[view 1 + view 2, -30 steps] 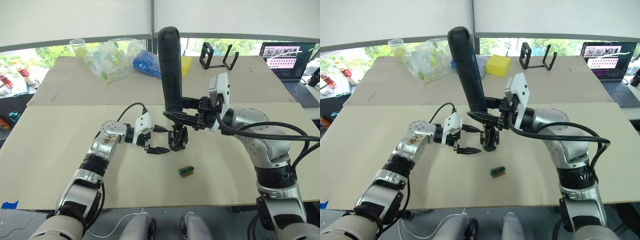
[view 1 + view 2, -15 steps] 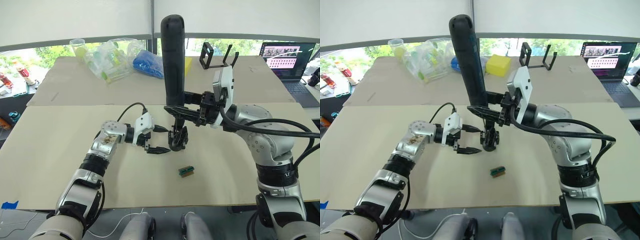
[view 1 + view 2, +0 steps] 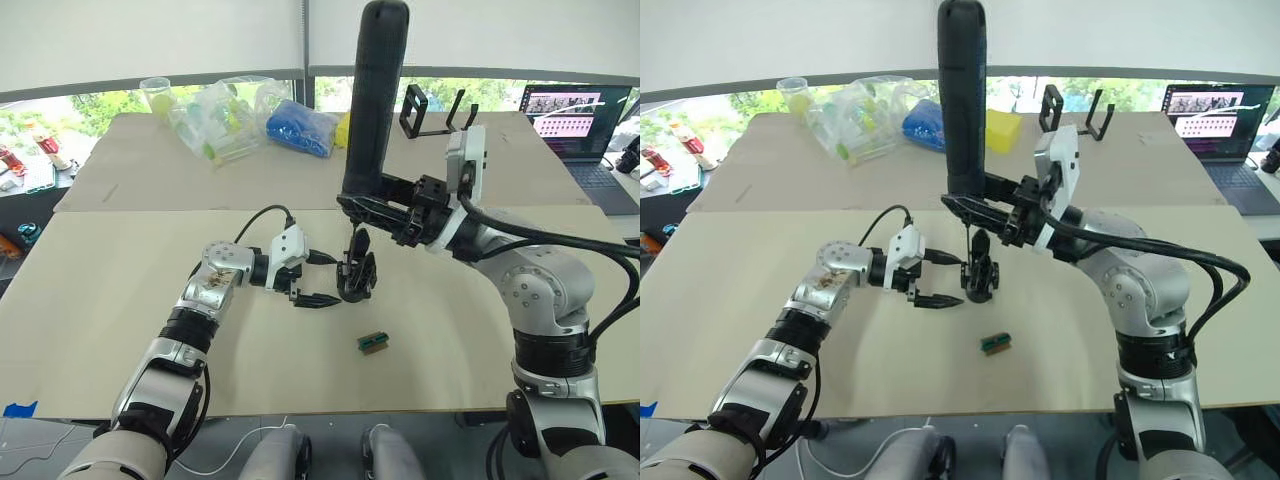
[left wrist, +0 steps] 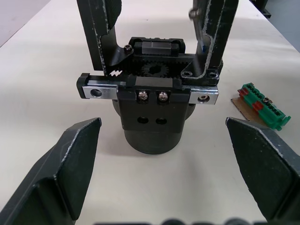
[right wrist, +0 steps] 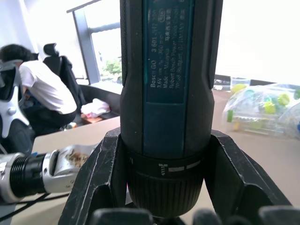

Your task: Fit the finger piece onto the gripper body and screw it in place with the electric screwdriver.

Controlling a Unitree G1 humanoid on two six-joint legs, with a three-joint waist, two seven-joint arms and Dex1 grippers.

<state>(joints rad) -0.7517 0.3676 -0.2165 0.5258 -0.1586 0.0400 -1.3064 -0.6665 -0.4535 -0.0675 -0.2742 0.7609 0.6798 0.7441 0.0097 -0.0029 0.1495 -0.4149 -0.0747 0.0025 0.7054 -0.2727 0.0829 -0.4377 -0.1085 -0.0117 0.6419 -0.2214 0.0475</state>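
Since a second ago, my right gripper (image 3: 385,205) has carried the screwdriver (image 3: 373,95) up and toward my right, so its bit now hangs above the gripper body (image 3: 355,280) instead of down against it. That gripper is clamped around the screwdriver's lower barrel, with the tool close to upright and its handle leaning slightly to my right. The body stands on the table (image 3: 120,270) almost straight under the bit, prongs pointing up. A finger piece (image 4: 97,28) is already seated on its rail. My left gripper (image 3: 313,280) sits just beside the body on my left, fingers spread wide, touching nothing. I judge the next move is a straight descent along the screwdriver's long axis, and the right arm is the one lined up for it
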